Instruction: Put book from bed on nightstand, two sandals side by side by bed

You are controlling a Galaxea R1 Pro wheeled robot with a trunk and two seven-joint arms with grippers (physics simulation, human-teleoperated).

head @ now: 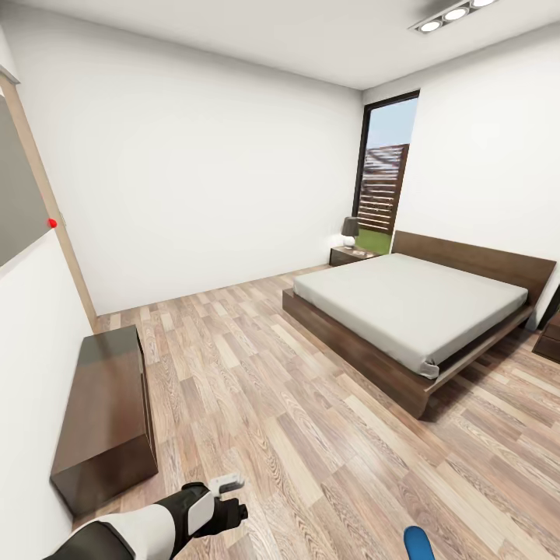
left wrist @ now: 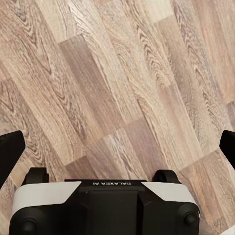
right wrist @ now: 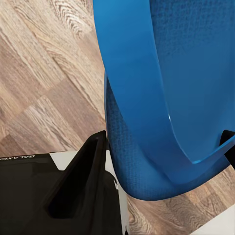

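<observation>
Bedroom [head: 194, 155]: white walls, wood-plank floor [head: 311, 435], tall black-framed window [head: 385, 175] in the far corner. Bed [head: 412, 311] sits on the robot's right side of the room, dark wood frame and headboard, plain off-white mattress, top looks bare from here; book can't be made out on it. Low dark wood bench [head: 109, 416] stands against the wall on the robot's left. Nightstand [head: 351, 255] sits at the far side of the bed under the window, small lamp [head: 351, 229] on it. Edge of another dark piece of furniture [head: 549, 334] shows at the bed's near side, by the headboard. Small red dot [head: 52, 223] on the left wall panel.

Left arm reaches low in front of the robot, left gripper [left wrist: 120, 147] hanging over bare floor, jaws spread wide, nothing between them.

Right gripper [right wrist: 161, 142]: jaws pinching a blue sandal [right wrist: 161, 88], its sole and strap filling the space between the dark fingers [right wrist: 81, 181], held up off the floor. In the head view a blue tip of that sandal [head: 418, 542] pokes up at the bottom edge, well apart from the bed.
</observation>
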